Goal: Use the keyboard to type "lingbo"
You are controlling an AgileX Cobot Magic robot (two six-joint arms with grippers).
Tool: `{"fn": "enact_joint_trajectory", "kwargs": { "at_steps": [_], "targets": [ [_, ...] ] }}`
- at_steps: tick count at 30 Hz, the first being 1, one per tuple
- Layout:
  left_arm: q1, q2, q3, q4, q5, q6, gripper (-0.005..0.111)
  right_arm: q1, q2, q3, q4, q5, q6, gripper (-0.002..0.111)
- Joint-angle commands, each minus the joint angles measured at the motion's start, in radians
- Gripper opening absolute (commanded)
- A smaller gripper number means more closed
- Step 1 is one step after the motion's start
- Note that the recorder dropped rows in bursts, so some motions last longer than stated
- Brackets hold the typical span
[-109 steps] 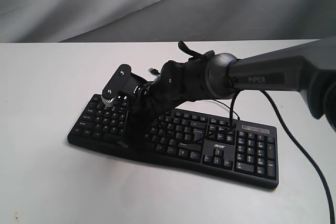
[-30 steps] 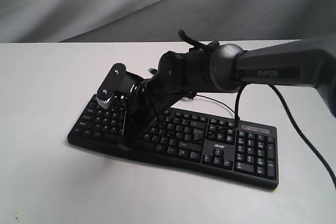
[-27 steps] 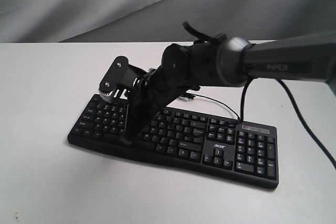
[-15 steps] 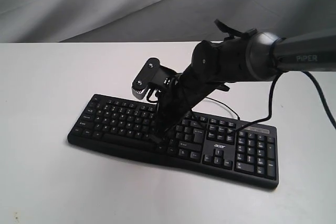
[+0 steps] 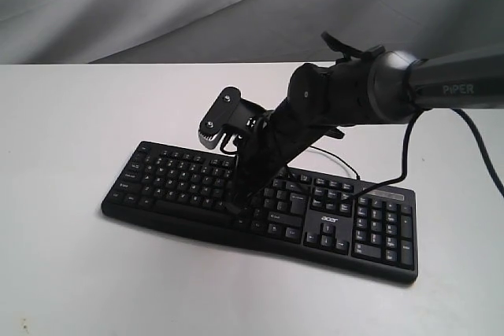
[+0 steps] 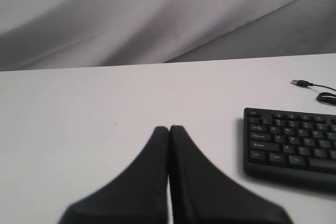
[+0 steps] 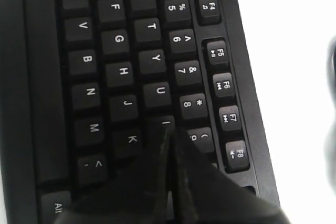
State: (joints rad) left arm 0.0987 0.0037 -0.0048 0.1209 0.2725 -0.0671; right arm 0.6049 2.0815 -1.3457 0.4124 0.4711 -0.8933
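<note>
While the left gripper point(image 6: 169, 129) hangs pinched together above the worktop point(image 6: 79, 103), the keyboard point(image 6: 294, 140) lies near it; the right gripper point(image 7: 169, 131), jaws together, points at the O key; landing off-centre, it could wrongly catch the K key point(image 7: 129, 140) too.

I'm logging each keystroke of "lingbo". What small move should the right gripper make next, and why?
Probably a short push straight down, then a lift. The right gripper, shut, has its tips at the O key of the keyboard, a letter "lingbo" needs; contact cannot be told.
</note>
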Motion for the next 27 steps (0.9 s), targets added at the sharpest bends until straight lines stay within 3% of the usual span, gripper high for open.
{"fn": "enact_joint_trajectory", "kwargs": {
  "at_steps": [1,27],
  "targets": [
    [0.001,-0.004,0.005,-0.004,-0.009,-0.002,0.001,-0.012,-0.001,0.000,0.006,-0.007,-0.002,0.000],
    [0.001,-0.004,0.005,-0.004,-0.009,-0.002,0.001,-0.015,0.020,0.000,-0.003,0.003,-0.014,0.000]
  ]
}}
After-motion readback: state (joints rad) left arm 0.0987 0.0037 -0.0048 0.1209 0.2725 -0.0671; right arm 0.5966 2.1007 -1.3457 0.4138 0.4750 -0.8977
